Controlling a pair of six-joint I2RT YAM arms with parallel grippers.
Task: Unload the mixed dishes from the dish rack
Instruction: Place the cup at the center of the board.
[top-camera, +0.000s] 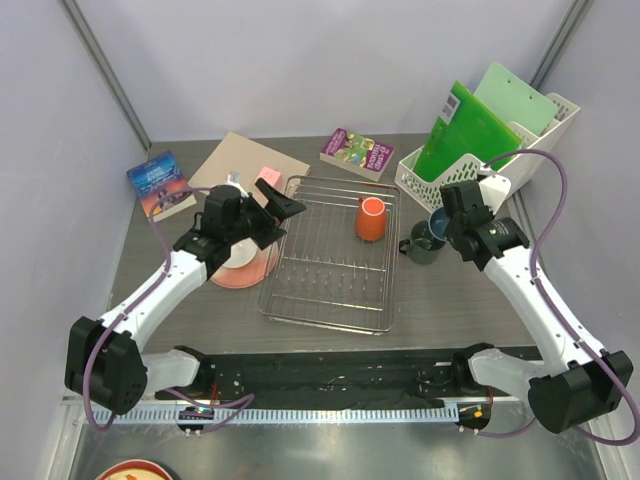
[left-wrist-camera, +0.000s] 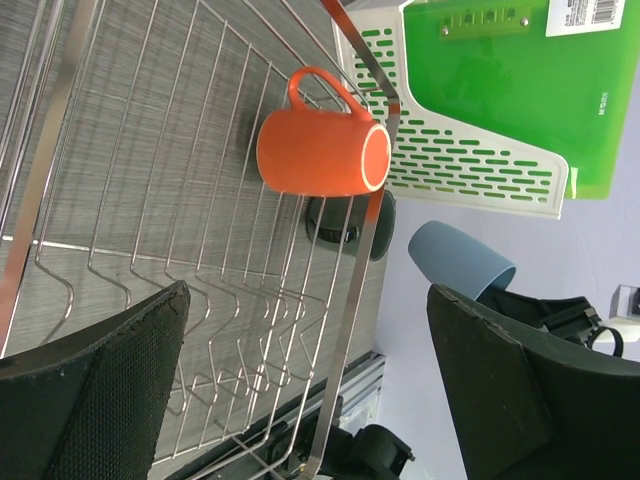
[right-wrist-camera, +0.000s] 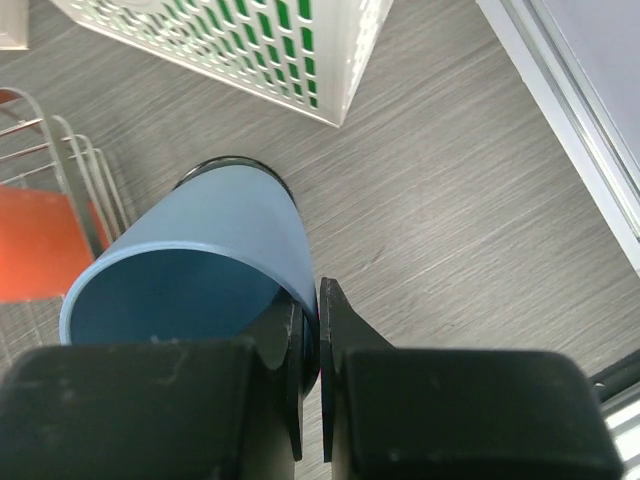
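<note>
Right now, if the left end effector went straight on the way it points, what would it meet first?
Probably the orange mug in the dish rack: the open left end effector aims across the wires at it, though depth is unclear.

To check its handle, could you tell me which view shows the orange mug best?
The left wrist view: the orange mug is large and whole, handle visible. The top view shows it small in the dish rack; the right wrist view catches only an orange edge.
</note>
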